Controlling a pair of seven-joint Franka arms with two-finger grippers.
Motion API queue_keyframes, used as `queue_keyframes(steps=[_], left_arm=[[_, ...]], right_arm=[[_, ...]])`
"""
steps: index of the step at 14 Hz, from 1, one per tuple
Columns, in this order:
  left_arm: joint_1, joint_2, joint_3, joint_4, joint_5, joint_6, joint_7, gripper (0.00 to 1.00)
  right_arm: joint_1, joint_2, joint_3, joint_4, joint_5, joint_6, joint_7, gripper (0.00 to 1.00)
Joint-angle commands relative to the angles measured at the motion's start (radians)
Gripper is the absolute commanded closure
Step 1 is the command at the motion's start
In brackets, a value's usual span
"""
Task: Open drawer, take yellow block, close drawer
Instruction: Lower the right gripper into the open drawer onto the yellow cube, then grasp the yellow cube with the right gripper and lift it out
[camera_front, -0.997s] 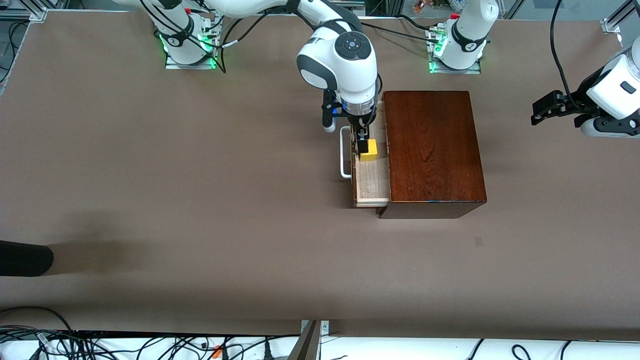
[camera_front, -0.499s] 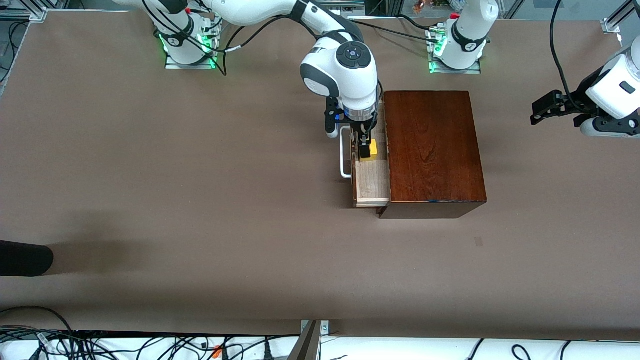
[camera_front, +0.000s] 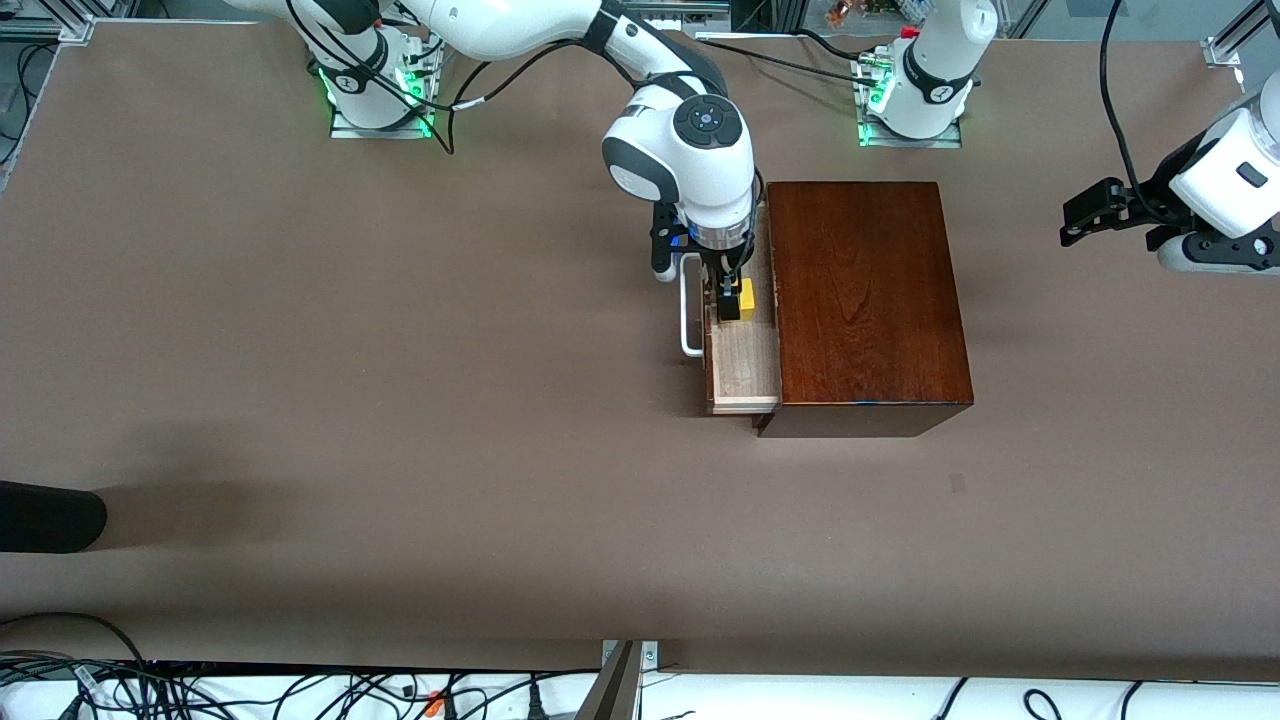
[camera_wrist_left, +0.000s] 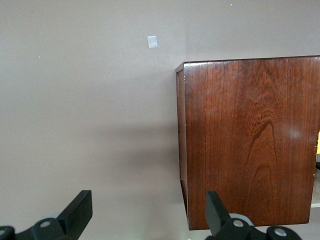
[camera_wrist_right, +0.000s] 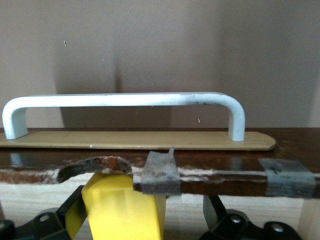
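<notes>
Yellow block (camera_front: 745, 295) sits inside the drawer (camera_front: 745, 365), in the part farther from the front cam, w/ the right hand (camera_front: 729, 300) down in the drawer straddling it. Right wrist view shows the block (camera_wrist_right: 122, 207) between the two black fingers (camera_wrist_right: 67, 215), one on each side; fingers spread wide, not clamped, and contact w/ the block can't be told. Block rests on the pale drawer floor, just inside the drawer front.

Counts: 1 yellow block, 1 drawer, 1 wooden box (camera_front: 865, 300), 1 white handle (camera_front: 688, 310), 2 arms, 2 hands. Drawer is pulled out toward the right arm's end of the counter (camera_front: 400, 400), pale interior exposed. Handle (camera_wrist_right: 125, 107) sits on the outer face of the drawer front. Top edge of that front looks chipped, w/ two gray tape patches (camera_wrist_right: 160, 172) on it.

Right arm reaches from its base across the counter, wrist pointing straight down over the open drawer, hand lowered into it beside the box.

Left arm waits at its own end of the counter, well apart from the box, wrist pointing nearly straight down. Left hand (camera_front: 1090, 212) is released, black fingers (camera_wrist_left: 77, 212) spread apart, nothing between them, held up over bare counter.
</notes>
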Motion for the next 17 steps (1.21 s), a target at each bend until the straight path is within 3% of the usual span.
queue_keyframes(steps=[1, 2, 3, 4, 7, 12, 17], left_arm=[[-0.007, 0.01, 0.005, 0.032, -0.009, -0.023, -0.004, 0.0], [-0.007, 0.01, 0.005, 0.033, -0.009, -0.023, -0.004, 0.0], [-0.007, 0.01, 0.003, 0.033, -0.009, -0.025, -0.004, 0.0], [-0.007, 0.01, 0.005, 0.033, -0.009, -0.025, -0.004, 0.0], [-0.007, 0.01, 0.005, 0.033, -0.009, -0.023, -0.006, 0.0], [-0.007, 0.01, 0.005, 0.033, -0.009, -0.025, -0.004, 0.0], [-0.007, 0.01, 0.005, 0.033, -0.009, -0.025, -0.004, 0.0]], right_arm=[[0.015, 0.02, -0.009, 0.035, -0.021, 0.001, 0.01, 0.05], [0.016, 0.018, -0.009, 0.035, -0.021, 0.001, 0.006, 0.51], [0.015, 0.017, -0.009, 0.036, -0.021, 0.001, 0.006, 0.84], [0.015, 0.014, -0.009, 0.038, -0.021, -0.002, 0.006, 0.93], [0.009, -0.001, -0.003, 0.044, -0.011, -0.04, 0.006, 0.95], [-0.017, -0.059, 0.0, 0.202, 0.06, -0.263, -0.011, 0.95], [-0.085, -0.198, -0.007, 0.188, 0.132, -0.496, -0.42, 0.95]])
